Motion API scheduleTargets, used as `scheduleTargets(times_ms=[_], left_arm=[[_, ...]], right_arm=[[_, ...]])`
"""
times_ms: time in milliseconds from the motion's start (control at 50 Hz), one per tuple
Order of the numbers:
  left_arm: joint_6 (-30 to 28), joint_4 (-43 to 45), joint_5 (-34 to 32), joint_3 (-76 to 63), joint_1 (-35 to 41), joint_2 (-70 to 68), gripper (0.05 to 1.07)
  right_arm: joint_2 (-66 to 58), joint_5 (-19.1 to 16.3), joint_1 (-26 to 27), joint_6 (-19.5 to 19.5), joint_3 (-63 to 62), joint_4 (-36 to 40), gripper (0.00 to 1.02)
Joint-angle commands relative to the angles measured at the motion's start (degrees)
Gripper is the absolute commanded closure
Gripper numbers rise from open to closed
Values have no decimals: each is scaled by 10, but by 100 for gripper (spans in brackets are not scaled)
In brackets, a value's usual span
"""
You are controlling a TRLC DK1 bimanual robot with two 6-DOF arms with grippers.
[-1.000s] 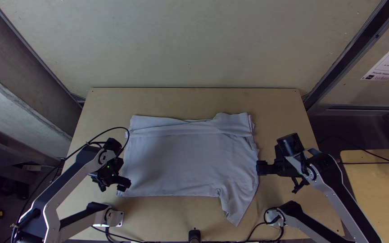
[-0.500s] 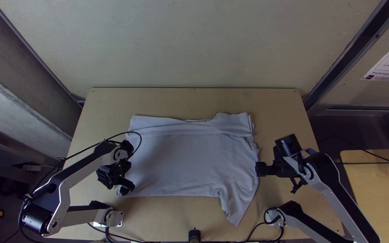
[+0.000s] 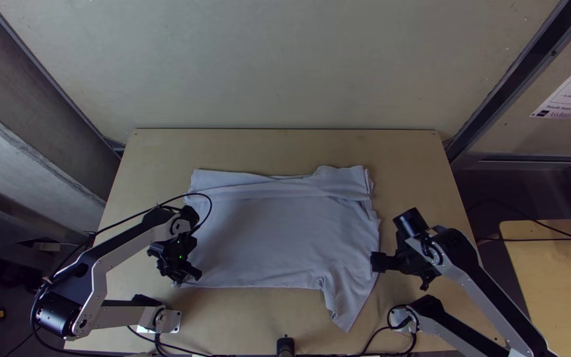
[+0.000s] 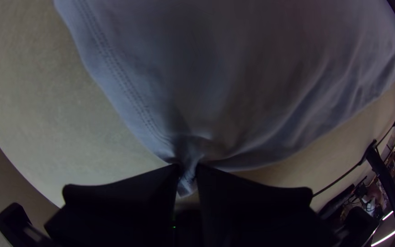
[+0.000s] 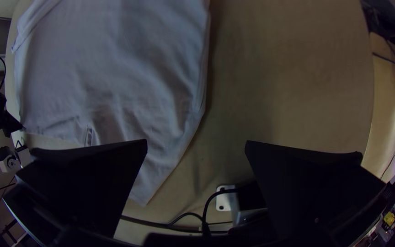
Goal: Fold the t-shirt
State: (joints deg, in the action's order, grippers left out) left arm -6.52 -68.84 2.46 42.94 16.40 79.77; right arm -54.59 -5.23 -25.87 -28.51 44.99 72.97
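Wall (image 3: 279, 73) of pale panel stands beyond a light wooden table (image 3: 285, 149), with a second table (image 3: 563, 291) off to the right in the top view. Two robot arms, the left (image 3: 123, 251) and the right (image 3: 490, 284), extend over the main table on either side of a pale T-shirt (image 3: 272, 244). The shirt lies mostly flat at the table's middle, with a strip (image 3: 259, 190) folded over along its far edge and a sleeve (image 3: 348, 307) pointing toward the near edge on the right. At the shirt's near left, the left gripper (image 3: 194, 272) pinches a corner (image 4: 187, 183) of the cloth; in its wrist view the fingers are nearly closed, a small tip of fabric poking out between them, and a double-stitched hem (image 4: 115, 68) runs up to the grip. The right gripper (image 3: 377, 262) is poised by the shirt's right side, above the sleeve's outer edge, its fingers (image 5: 110, 160) spread wide and grasping nothing. Black cables (image 5: 161, 224) run along the table's near edge.
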Motion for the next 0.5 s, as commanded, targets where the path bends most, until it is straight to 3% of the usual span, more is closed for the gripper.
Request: scheduleTargets(times_ms=[0, 100, 200, 480], left_arm=[[-16, -2, -10, -11, 3, 6, 104], [-16, -5, -10, -2, -3, 1, 104], [-18, -8, -9, 2, -7, -5, 104], [-17, -8, -10, 12, -8, -13, 104]], right_arm=[[-25, -29, -6, -22, -29, 7, 6], [-38, -65, -11, -30, -45, 7, 7], [-62, -74, -33, -37, -54, 5, 10], [-148, -143, -64, -37, -68, -21, 10]])
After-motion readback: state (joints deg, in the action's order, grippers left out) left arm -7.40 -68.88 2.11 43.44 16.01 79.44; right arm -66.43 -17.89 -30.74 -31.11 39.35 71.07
